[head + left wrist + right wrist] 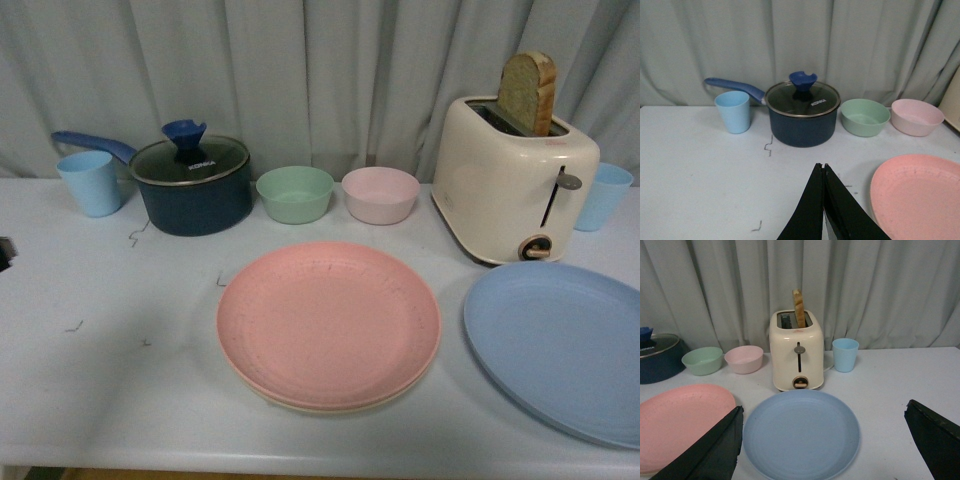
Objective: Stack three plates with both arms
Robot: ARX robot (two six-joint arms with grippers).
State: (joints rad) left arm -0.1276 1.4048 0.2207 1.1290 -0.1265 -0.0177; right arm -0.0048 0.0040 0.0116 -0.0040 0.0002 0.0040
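Note:
In the front view the pink plate [328, 322] lies mid-table on top of the beige plate, of which only the rim [330, 408] shows beneath it. The blue plate [560, 345] lies alone to the right. Only a dark bit of my left arm shows in the front view, at the left edge. In the left wrist view my left gripper [821, 166] is shut with nothing in it, above bare table beside the pink plate [920, 195]. In the right wrist view my right gripper [825, 407] is wide open, its fingers [715, 450] to either side of the blue plate [801, 432]; the pink plate [682, 420] lies beyond one finger.
Along the back stand a light blue cup [90, 182], a dark blue lidded pot [192, 180], a green bowl [295, 193], a pink bowl [380, 194], a cream toaster [512, 180] holding bread, and a second blue cup [604, 196]. A grey curtain hangs behind.

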